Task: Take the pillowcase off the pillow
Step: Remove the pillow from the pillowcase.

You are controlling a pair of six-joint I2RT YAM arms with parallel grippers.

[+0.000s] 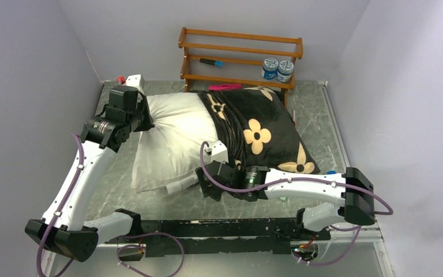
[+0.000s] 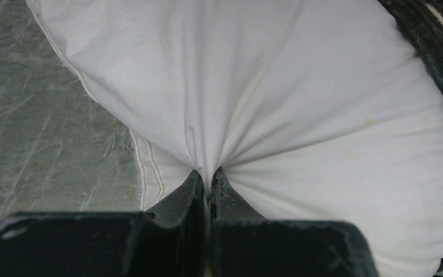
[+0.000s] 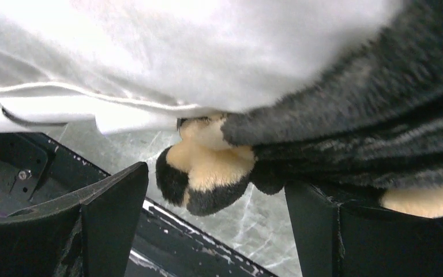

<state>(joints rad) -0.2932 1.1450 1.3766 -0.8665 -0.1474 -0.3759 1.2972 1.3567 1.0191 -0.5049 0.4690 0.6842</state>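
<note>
The white pillow (image 1: 176, 135) lies on the table, its left half bare. The black pillowcase (image 1: 259, 130) with cream flowers covers its right half. My left gripper (image 1: 147, 120) is shut on the pillow's left edge; in the left wrist view the white pillow fabric (image 2: 300, 98) puckers into the closed left gripper (image 2: 208, 176). My right gripper (image 1: 206, 183) is at the pillow's near edge, open. In the right wrist view the right gripper (image 3: 216, 190) has its jaws wide apart, and a black and cream corner of the pillowcase (image 3: 207, 173) hangs between them under the pillow (image 3: 179, 52).
A wooden rack (image 1: 239, 57) stands at the back with two blue-lidded jars (image 1: 277, 69) and a marker. A pink object (image 1: 225, 87) lies behind the pillow. A red item (image 1: 128, 79) sits at the back left. The black base rail (image 1: 219, 228) runs along the near edge.
</note>
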